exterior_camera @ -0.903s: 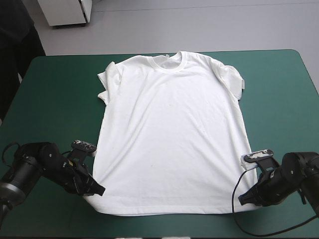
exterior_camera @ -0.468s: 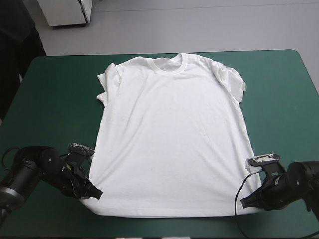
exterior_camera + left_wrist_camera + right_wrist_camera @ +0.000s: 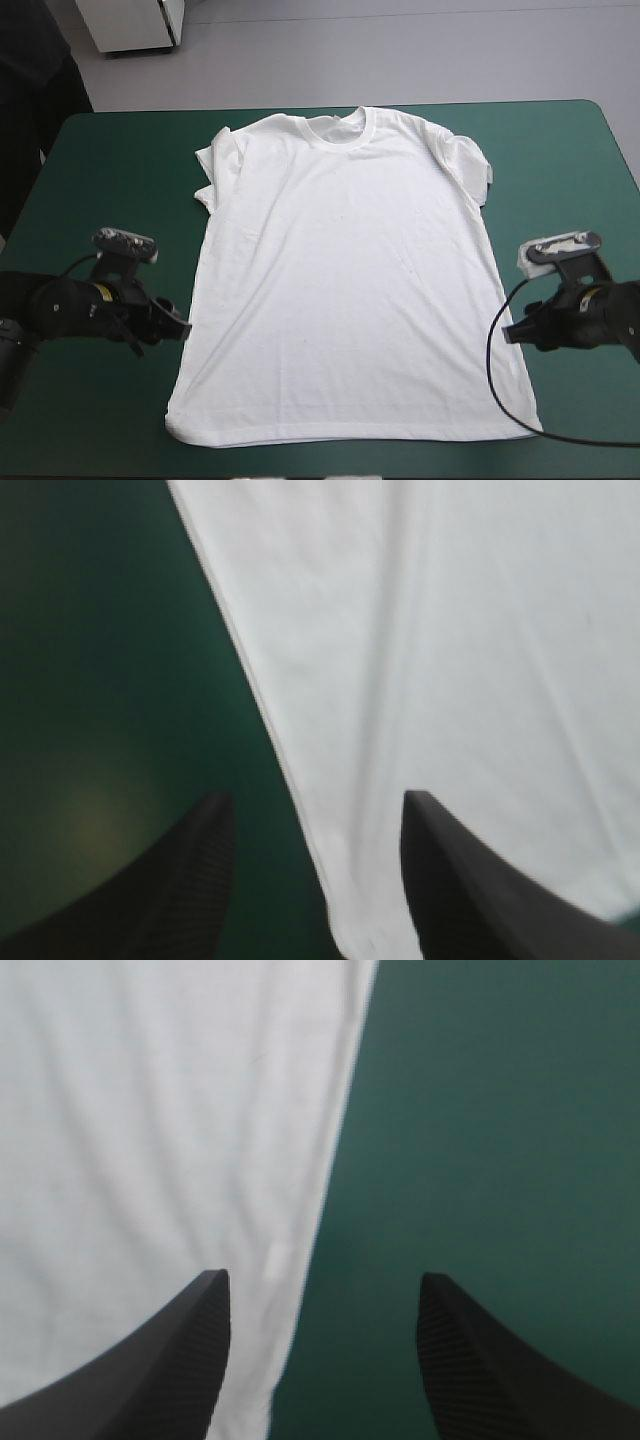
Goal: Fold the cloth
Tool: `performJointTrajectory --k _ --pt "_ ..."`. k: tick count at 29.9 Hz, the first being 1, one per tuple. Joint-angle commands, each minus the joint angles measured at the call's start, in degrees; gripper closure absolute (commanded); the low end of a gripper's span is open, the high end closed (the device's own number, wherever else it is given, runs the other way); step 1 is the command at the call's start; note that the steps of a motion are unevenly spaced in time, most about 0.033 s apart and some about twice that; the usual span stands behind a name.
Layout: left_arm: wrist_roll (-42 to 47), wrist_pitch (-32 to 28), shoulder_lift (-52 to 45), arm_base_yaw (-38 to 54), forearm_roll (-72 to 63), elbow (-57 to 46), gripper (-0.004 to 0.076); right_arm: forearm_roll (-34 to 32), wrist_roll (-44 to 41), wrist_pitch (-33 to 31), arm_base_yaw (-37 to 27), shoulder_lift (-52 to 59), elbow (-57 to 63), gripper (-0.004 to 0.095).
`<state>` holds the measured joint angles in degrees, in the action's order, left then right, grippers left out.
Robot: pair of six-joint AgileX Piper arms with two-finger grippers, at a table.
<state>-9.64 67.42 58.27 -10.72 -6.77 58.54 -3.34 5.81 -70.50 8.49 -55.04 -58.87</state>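
White T-shirt (image 3: pixel 345 280) lay spread flat mid-table on the teal-green cover (image 3: pixel 110 170), collar toward the far edge, both sleeves bunched and partly hidden in their own folds. Left gripper (image 3: pixel 178 330) sat at 1 side edge, black fingers (image 3: pixel 190 880) wide apart, the blurred edge running between them. Right gripper (image 3: pixel 512 335) sat at the opposite edge, fingers (image 3: pixel 470 1370) also wide. Both wrist views cut the shirt off.

Both tools are pulling away from the hem corners of the T-shirt (image 3: pixel 340 270). The left tool (image 3: pixel 183 328) is now straddling its left side edge, jaws parted, and the right tool (image 3: pixel 510 333) its right edge. The hem is settling flat.
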Motion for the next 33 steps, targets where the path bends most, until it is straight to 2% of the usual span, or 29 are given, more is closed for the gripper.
performJointTrajectory --k 1,7,14,26,33 --pt "1.68 -7.0 5.9 -0.54 3.42 8.28 0.0337 -7.97 -2.6 4.8 0.11 -5.46 -7.36 0.0362" --pt "1.55 -6.99 21.78 -0.54 5.12 17.93 0.0337 -7.88 -3.5 6.11 0.11 -19.05 -17.65 0.0367" --pt "0.49 -10.36 35.0 0.38 5.4 23.03 0.0336 -5.84 -3.5 7.96 0.11 -30.47 -24.73 0.0367" --pt "-2.95 -12.2 46.63 4.52 -0.17 30.31 0.0337 -5.59 -3.39 12.69 0.11 -35.67 -25.62 0.0367" --pt "-3.35 -10.3 51.24 4.52 -1.91 31.27 0.0337 -5.59 -3.29 13.15 0.11 -38.08 -28.22 0.0368"
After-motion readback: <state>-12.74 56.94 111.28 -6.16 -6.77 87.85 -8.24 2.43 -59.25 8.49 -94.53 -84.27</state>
